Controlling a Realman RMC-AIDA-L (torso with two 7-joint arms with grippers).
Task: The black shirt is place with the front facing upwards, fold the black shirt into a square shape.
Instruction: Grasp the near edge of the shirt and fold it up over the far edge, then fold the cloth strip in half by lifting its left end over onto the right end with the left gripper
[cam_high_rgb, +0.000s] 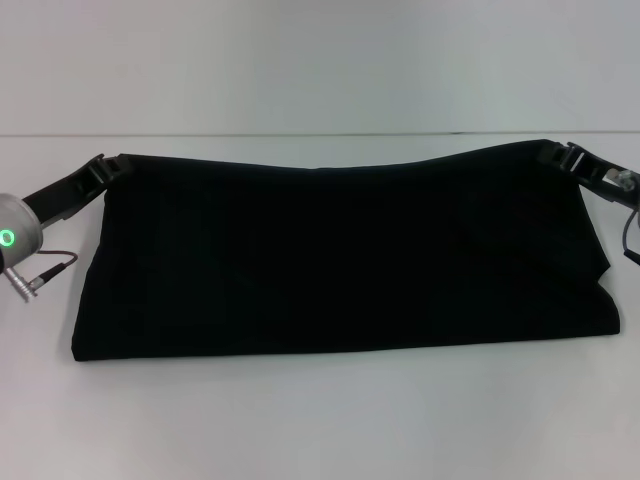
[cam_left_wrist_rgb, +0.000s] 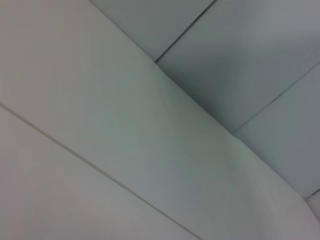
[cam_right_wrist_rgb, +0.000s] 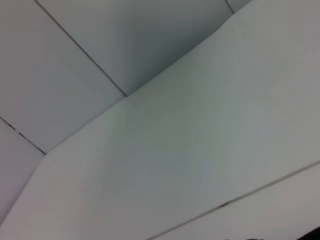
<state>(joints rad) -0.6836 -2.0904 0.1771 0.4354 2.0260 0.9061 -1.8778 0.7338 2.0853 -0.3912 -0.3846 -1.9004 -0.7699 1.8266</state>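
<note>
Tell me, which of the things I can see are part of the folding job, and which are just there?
Part of the job:
- black shirt, folded into a wide band
- left gripper, at the shirt's far left corner
- right gripper, at its far right corner

Just there:
- white table under the shirt
- pale wall behind it
- cable by the left arm

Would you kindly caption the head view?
Left tool and right tool grip the black shirt's far corners.
</note>
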